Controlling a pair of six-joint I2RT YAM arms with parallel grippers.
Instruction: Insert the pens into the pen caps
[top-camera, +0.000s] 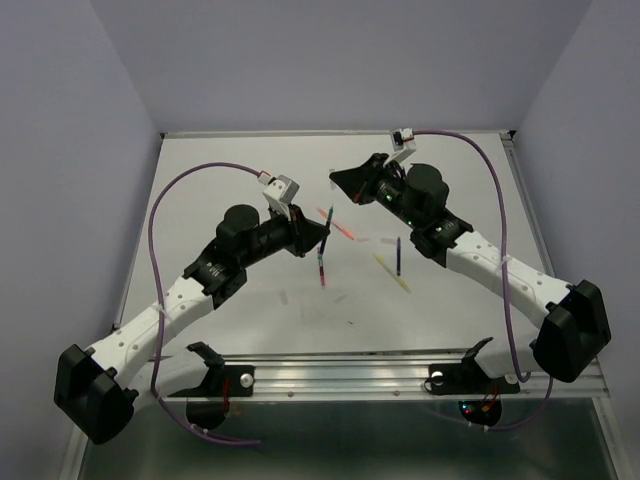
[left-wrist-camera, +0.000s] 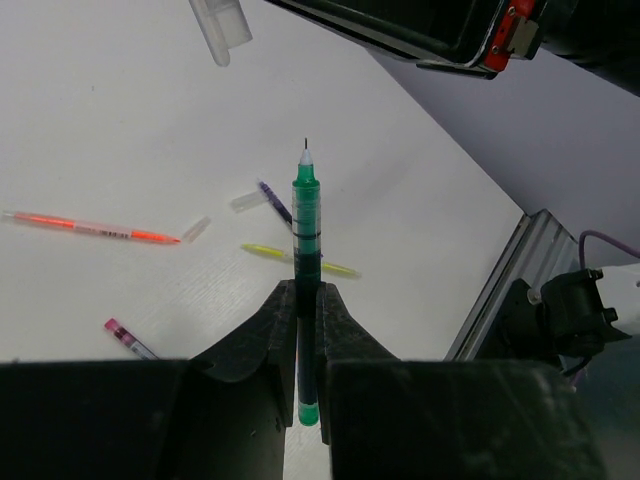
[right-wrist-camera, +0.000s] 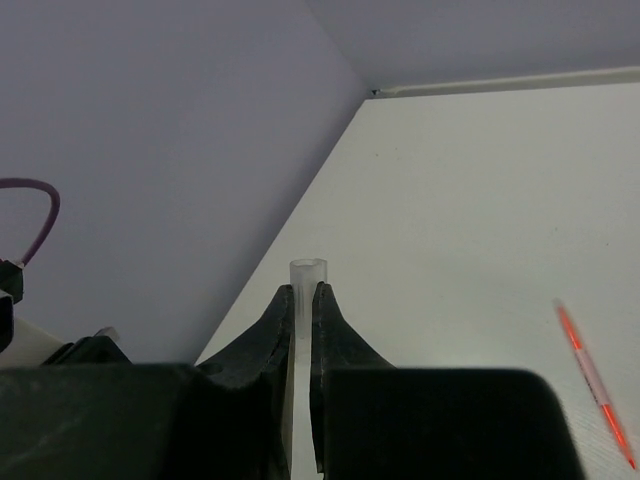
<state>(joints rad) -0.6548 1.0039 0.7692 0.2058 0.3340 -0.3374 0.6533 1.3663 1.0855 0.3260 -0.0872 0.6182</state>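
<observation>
Two grippers are up off the white table (top-camera: 250, 310), both clenched.

Nearest, the left gripper (left-wrist-camera: 307, 300): fingers pinched on the lower barrel of a green pen (left-wrist-camera: 307, 215). The pen runs straight out past the fingertips, fine tip leading, clear of the table.

Loose on the table beneath and beyond it, working outward:
- pink-ended pen (left-wrist-camera: 124, 337), closest to the wrist, partly cut off by the finger
- yellow pen (left-wrist-camera: 265, 251), crossing behind the green barrel
- orange pen (left-wrist-camera: 90, 227), off to one side, with a pale cap (left-wrist-camera: 196, 229) just beside its end; cannot tell if they touch
- dark blue pen (left-wrist-camera: 274, 199), with a second pale cap (left-wrist-camera: 245, 201) at its end

Farther out, the right gripper (right-wrist-camera: 304, 300): jaws closed on a translucent pen cap (right-wrist-camera: 307, 272), held in the air, its open mouth standing above the fingertips.

Top view puts the green pen's tip near the right gripper, but apart from it.
</observation>
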